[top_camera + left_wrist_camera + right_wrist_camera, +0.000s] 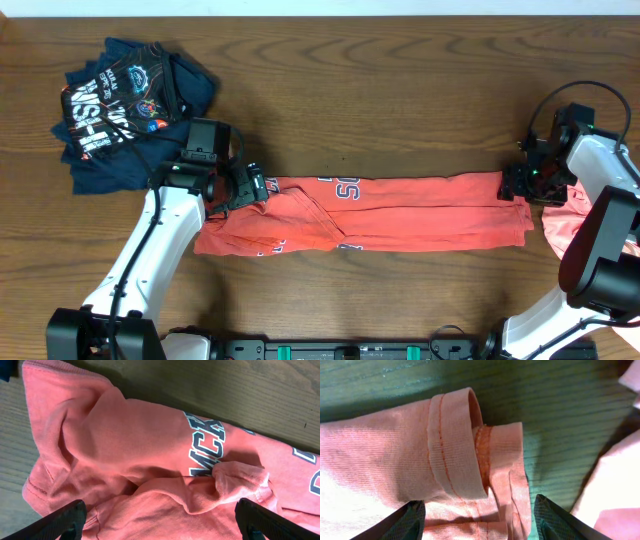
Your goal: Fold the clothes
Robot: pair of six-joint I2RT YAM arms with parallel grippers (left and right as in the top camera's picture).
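Limp, light coral shirt (pixel 400 215) is lying in a strip.
At its ends, left jaws and right jaws are gaping, gripping nothing; hemmed corners are probably offering the surest pinch.

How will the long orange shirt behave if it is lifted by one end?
The shirt would probably sag and unfold: it lies limp, with soft wrinkles. It looks light, being thin cloth with a curled hem. Pushed, it would likely bunch up rather than slide.

Overhead top-down; wrist cams close, sharing shirt (pixel 400 212).
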